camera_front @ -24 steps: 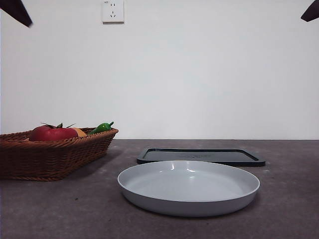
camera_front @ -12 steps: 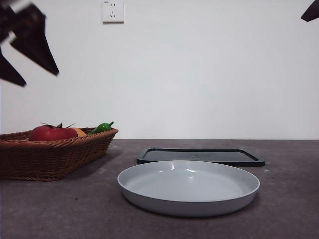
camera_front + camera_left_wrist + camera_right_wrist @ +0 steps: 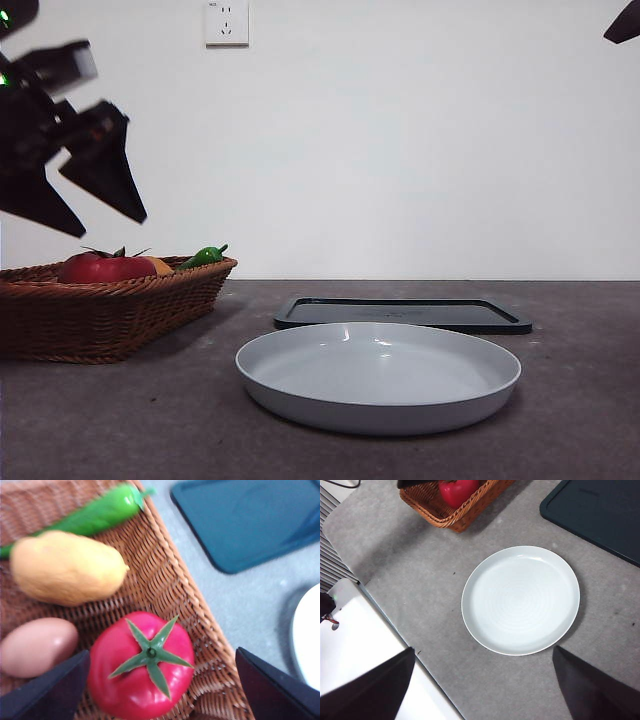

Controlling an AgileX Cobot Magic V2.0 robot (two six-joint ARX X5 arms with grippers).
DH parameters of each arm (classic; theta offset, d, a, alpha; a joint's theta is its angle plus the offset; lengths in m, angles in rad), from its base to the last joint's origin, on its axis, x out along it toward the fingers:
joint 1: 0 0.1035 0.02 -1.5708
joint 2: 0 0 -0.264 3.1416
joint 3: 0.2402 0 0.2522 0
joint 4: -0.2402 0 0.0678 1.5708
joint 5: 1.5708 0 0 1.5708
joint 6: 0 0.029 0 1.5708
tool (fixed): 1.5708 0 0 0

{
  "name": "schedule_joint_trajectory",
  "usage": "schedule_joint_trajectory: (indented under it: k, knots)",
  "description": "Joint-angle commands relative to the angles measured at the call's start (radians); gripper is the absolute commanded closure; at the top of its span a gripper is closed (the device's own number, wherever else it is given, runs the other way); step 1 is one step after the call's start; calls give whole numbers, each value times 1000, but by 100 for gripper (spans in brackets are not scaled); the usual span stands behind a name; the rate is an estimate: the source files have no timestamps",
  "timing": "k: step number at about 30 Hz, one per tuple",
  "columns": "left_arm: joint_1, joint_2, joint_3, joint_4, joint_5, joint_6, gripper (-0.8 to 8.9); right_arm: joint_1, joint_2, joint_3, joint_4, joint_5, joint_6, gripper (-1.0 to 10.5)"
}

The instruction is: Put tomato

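Tomato (image 3: 142, 667) upright, stem upward, in basket (image 3: 170, 580)

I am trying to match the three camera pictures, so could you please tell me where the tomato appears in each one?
Front view: the tomato lies low at the left, in the wicker basket, below the left hand.
Left wrist view: it sits low in the middle, between the open jaws.
Right wrist view: it is at the top edge, partly cut off, in the basket.
Shared landmark: the white plate.
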Motion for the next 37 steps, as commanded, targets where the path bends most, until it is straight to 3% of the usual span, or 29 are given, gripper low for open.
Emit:
schedule_joint_trajectory:
  k: [1,24,30,37]
  knots:
    - [-7,43,20,28,-3,41,345,5,8,19,4,-2,-4,509]
    - [-11,173,20,80,-29,72,350,5,8,19,-3,-2,-5,509]
    - [-11,173,20,81,-66,72,515,5,8,19,-2,-2,-5,509]
    - [-11,143,36,77,-65,31,515,5,8,19,-2,-2,-5,509]
